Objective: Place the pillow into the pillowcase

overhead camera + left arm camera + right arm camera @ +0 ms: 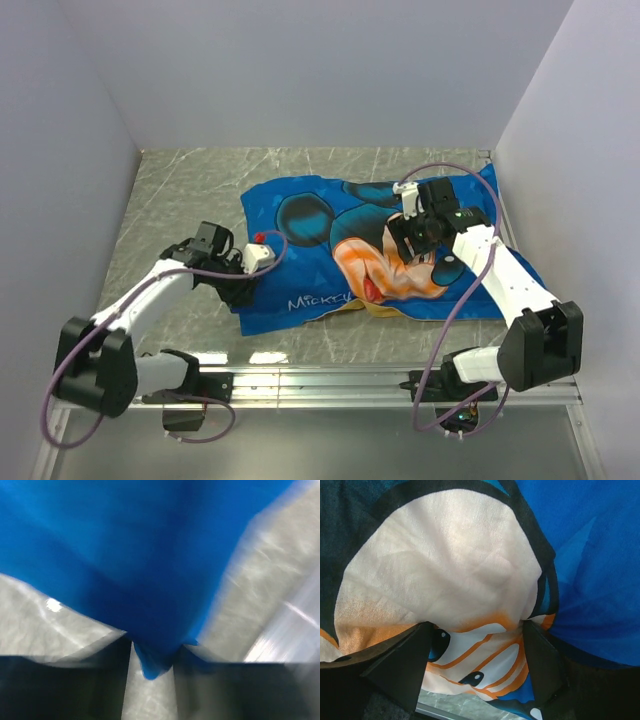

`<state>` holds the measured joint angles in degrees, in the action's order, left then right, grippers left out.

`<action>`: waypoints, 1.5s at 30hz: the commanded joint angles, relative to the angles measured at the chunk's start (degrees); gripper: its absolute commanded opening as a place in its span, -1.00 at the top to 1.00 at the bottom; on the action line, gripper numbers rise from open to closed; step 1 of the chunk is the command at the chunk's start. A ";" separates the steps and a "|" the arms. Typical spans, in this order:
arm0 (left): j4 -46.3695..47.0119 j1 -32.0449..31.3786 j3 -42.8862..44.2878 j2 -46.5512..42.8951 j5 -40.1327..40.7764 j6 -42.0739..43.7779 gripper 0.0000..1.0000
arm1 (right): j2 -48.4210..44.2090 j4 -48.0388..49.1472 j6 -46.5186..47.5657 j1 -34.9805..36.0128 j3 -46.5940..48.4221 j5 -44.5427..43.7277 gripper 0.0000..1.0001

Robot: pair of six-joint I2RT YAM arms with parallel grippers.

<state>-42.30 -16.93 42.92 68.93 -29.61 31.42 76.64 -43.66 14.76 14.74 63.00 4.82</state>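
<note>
The pillowcase [320, 250] lies spread on the table, blue mouse face up, with a sliver of yellow at its near edge. No white pillow shows; it is hidden or out of view. My left gripper [243, 283] is at the case's near left corner. In the left wrist view [152, 647] its fingers pinch a tip of blue fabric [125, 555]. My right gripper [415, 235] is above the case's right half. In the right wrist view [477, 630] its jaws stand wide apart, with the printed face fabric [445, 555] bulging between them.
Grey marble-pattern table [190, 190] with white walls on the left, back and right. A metal rail [330, 380] runs along the near edge by the arm bases. The case's right edge lies close to the right wall.
</note>
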 commanded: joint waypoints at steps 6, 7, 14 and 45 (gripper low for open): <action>5.32 21.83 6.03 9.47 17.29 9.08 0.99 | 4.74 3.84 1.67 -0.77 2.02 -4.73 -0.59; 5.13 23.76 6.91 9.91 18.00 11.10 0.99 | 5.27 4.37 1.58 -0.94 2.65 -4.73 -0.60; -8.49 27.12 17.71 6.67 4.23 14.37 -0.45 | 6.17 1.74 1.58 -0.94 8.36 -1.14 -0.61; 16.99 11.57 6.48 13.16 11.06 -7.16 -0.86 | -21.46 36.69 40.07 1.34 -47.53 -23.62 -0.60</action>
<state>-29.45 -5.28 48.18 81.14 -19.31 27.20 50.94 -20.14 51.20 15.62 17.52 -15.53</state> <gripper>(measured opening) 0.940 0.823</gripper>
